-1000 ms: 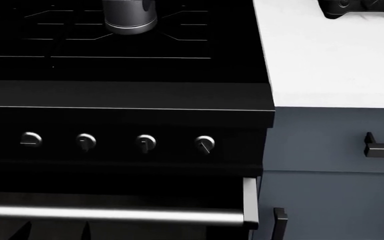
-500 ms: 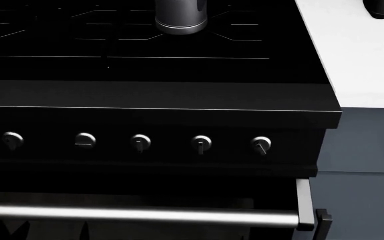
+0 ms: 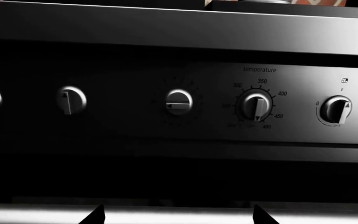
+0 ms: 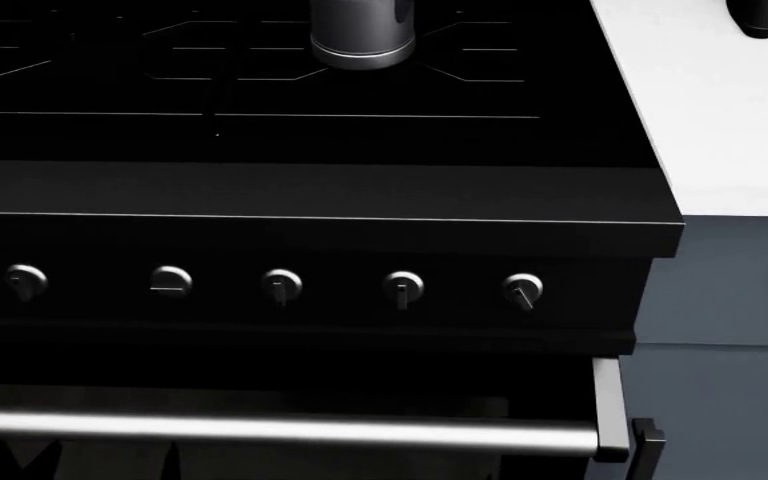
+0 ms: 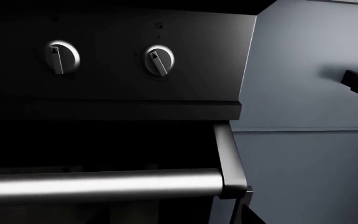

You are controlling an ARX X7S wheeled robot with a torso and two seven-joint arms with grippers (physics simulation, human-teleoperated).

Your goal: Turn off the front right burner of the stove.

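The stove (image 4: 317, 190) is seen as a wide black range that fills most of the head view. Its cooktop is covered by black grates (image 4: 131, 60), and a grey metal pot (image 4: 361, 35) is standing on them toward the back. On the front panel a row of five small round silver knobs is shown. The rightmost knob (image 4: 523, 290) has its pointer tilted slightly, and the second knob from the left (image 4: 171, 281) is turned sideways. Under the knobs a long steel oven bar handle (image 4: 277, 430) is placed across the door. The white bench (image 4: 718, 120) and the grey-blue cabinet (image 4: 731, 330) are located beside the stove.

The fingertips of the left hand and the right hand are shown at the bottom edge of the wrist views, and on each hand they are spread apart. From the wrist views, the knob panel is judged to be directly in front of both hands, apart from them.
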